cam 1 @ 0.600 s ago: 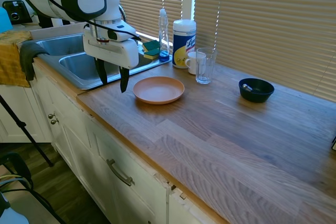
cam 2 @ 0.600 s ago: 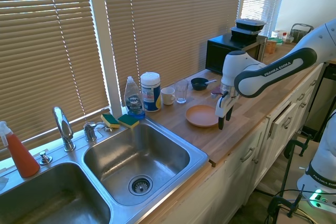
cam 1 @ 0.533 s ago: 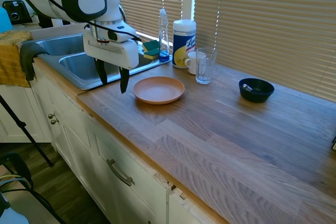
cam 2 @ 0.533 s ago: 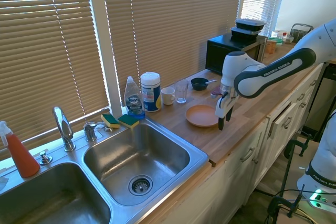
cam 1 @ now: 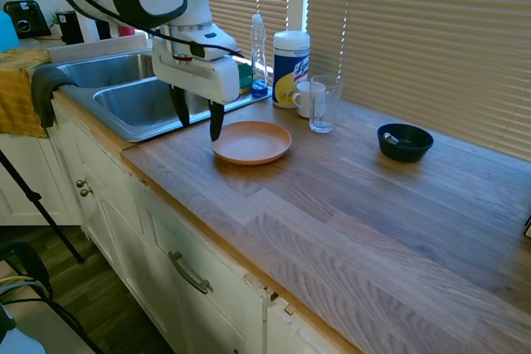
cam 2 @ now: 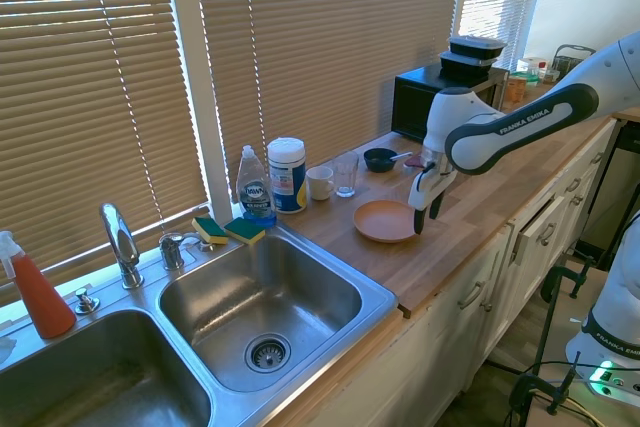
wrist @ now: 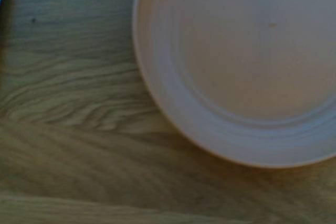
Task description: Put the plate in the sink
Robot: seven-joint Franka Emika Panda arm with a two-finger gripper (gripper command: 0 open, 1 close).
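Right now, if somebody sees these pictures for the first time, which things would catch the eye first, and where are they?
First comes the big white robot arm, its open gripper hanging just above the cabinet-side edge of the salmon-orange plate. The plate lies flat and empty on the wooden counter, not yet gripped. Next comes the steel sink beside it, with two sponges on its back rim.

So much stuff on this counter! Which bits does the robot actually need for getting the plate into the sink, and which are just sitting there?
Needed:
plate
sink
gripper, open, beside the plate

Just sitting there:
dark bowl
glass
mug
wipes canister
dish soap bottle
sponges
microwave
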